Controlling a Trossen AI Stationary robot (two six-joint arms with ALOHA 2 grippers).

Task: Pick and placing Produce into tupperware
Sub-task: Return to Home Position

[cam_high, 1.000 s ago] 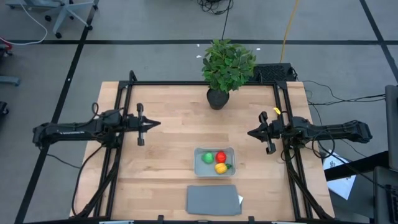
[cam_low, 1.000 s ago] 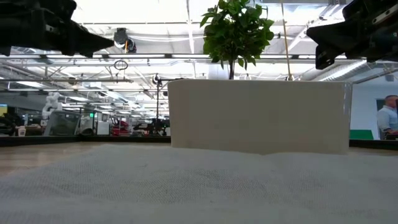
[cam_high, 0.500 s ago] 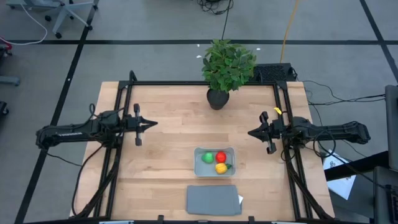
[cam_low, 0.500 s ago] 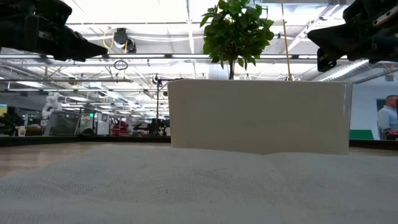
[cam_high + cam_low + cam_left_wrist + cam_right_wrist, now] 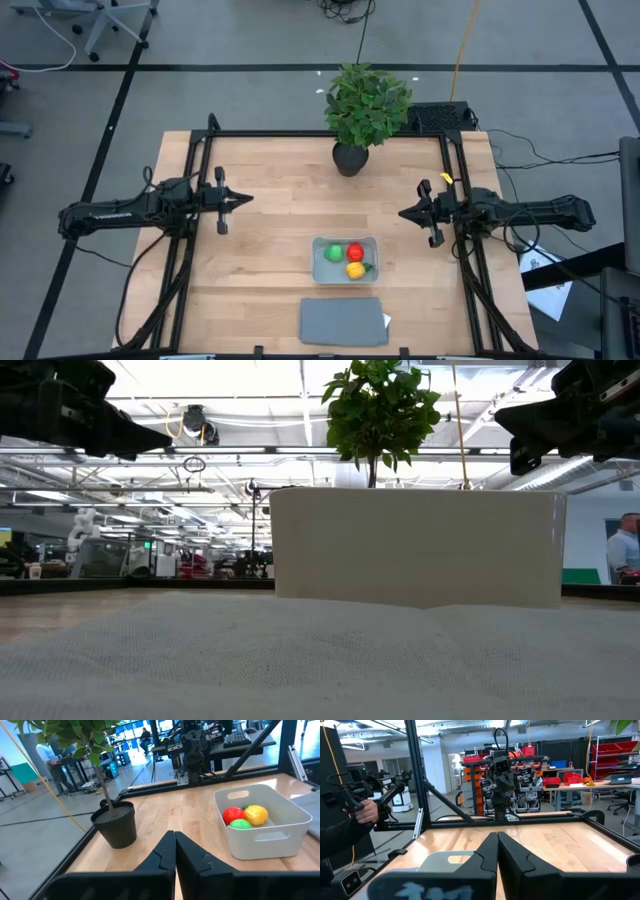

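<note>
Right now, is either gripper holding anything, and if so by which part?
Nothing is held. The left gripper and right gripper are both shut on nothing, well away from the tub with the fruits inside.

Place: a robot lab in a big, open hall.
Table: a wood table with a black metal frame, on a grey floor with loose cables.
Ceiling: long rows of bright lights and pipes.
Stuff around: racks of red boxes, work desks, rolling chairs, a white robot far off.
People: a person in dark sleeves stands nearby.
</note>
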